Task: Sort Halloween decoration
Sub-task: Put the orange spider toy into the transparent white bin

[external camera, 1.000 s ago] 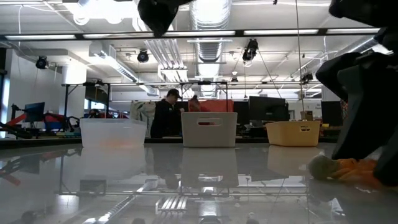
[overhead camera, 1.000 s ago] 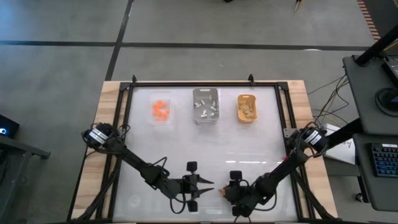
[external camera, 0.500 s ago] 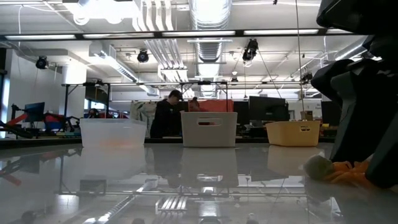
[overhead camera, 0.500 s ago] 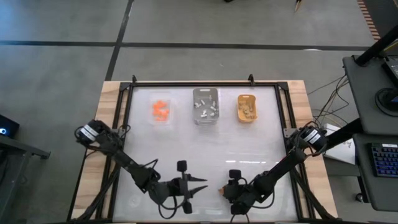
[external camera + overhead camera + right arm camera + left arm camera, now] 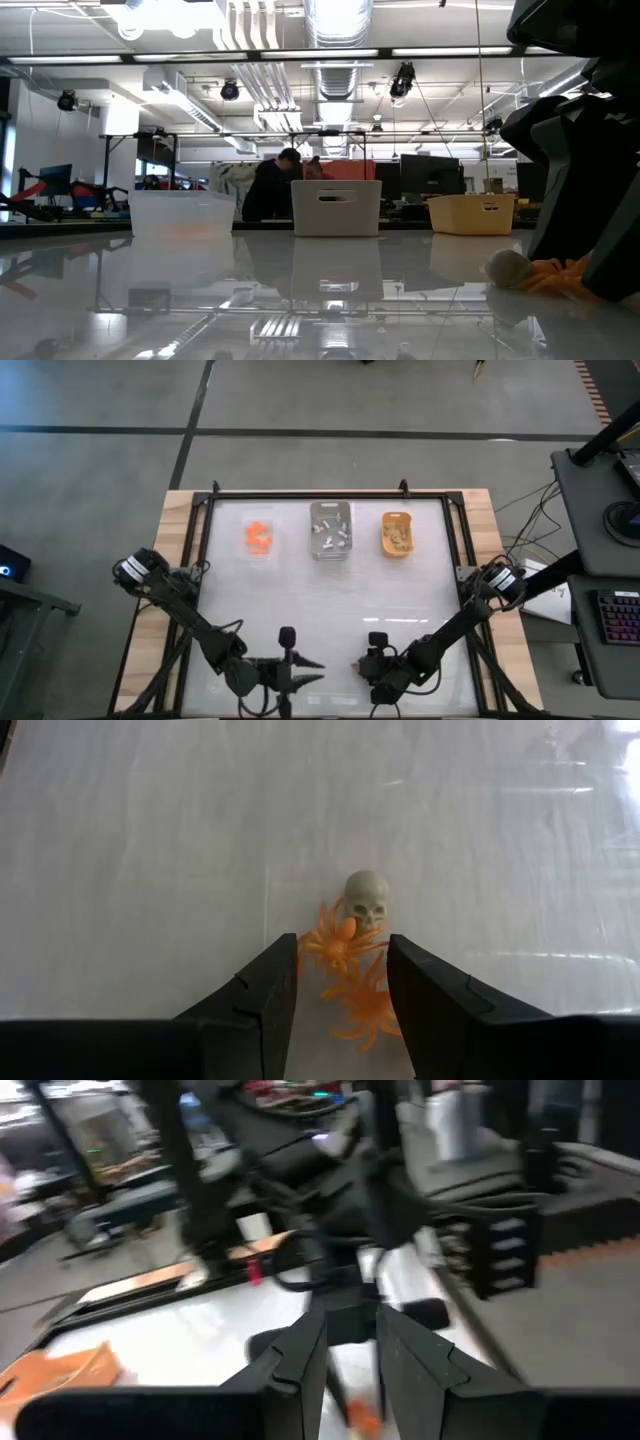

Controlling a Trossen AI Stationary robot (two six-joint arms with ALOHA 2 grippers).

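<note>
Near the front edge of the surface [image 5: 330,610] the right claw [image 5: 340,982] stands down with its fingers apart around an orange spider [image 5: 338,942], not yet clenched. A small grey skull [image 5: 366,898] touches the spider. A second orange spider [image 5: 366,1008] lies close under it. They look very light, with thin soft legs that may tangle, so I would pinch the body. The left claw [image 5: 312,669] waits near the same edge, parted a little and holding nothing.

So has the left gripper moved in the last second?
Yes. In the high view the left gripper has pulled back toward the table's near edge, away from the grey tray.
</note>
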